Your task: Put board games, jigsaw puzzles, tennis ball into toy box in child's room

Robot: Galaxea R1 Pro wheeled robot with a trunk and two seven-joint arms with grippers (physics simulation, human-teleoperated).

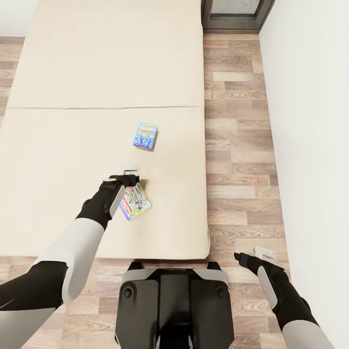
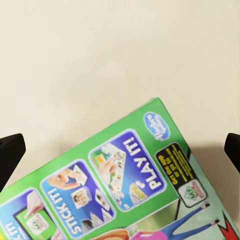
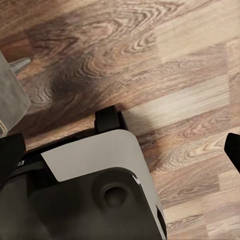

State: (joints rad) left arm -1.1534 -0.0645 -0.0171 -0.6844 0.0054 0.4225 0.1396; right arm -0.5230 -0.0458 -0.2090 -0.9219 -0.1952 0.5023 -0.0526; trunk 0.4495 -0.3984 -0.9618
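Fingers of the left arm (image 1: 130, 175) hang spread wide over the bed (image 1: 58, 145), holding nothing; in the left wrist view their two dark tips (image 2: 9, 152) stand at opposite edges of the picture, with the mattress and a printed box between them. That box is the nearer board game (image 1: 134, 202), a flat colourful rectangle lying tilted on the beige mattress just below and beside the left fingers in the head view. Its face in the wrist view (image 2: 120, 185) is green with blue panels reading STICK IT! and PLAY IT!. Whether the fingers touch it I cannot tell.

Fingers of the right arm (image 1: 261, 254) are likewise apart and empty, held over the wood-plank floor (image 1: 237, 145) to the right of the bed, near the white wall (image 1: 310, 121). The right wrist view shows one dark tip (image 3: 10, 152) at each side, the plank floor, and the robot's grey and black base (image 3: 95, 190) under them.

Farther up the mattress lies the second board game (image 1: 146, 135), a small blue box with cartoon print, well apart from the first and close to the seam across the bed. Beyond the bed's far corner stands a dark grey window frame (image 1: 237, 17).
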